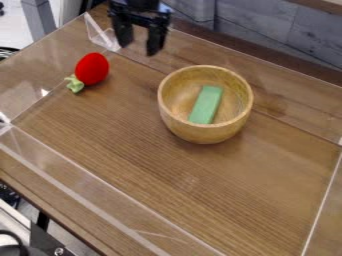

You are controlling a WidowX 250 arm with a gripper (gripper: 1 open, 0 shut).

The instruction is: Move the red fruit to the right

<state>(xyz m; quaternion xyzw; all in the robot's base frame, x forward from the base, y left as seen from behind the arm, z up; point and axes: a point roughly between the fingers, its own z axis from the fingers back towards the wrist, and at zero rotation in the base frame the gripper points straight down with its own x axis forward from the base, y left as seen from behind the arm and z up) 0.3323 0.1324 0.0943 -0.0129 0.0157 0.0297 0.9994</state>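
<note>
The red fruit [91,68], a small bright red strawberry shape with a light green stem at its lower left, lies on the wooden table at the left. My black gripper [138,42] hangs pointing down at the back, up and to the right of the fruit and clear of it. Its two fingers stand apart, open, with nothing between them.
A wooden bowl [171,106] with a flat green block [206,104] inside sits at the centre right. Clear plastic walls [27,70] ring the table, with a folded clear piece behind the gripper. A grey wall runs along the back.
</note>
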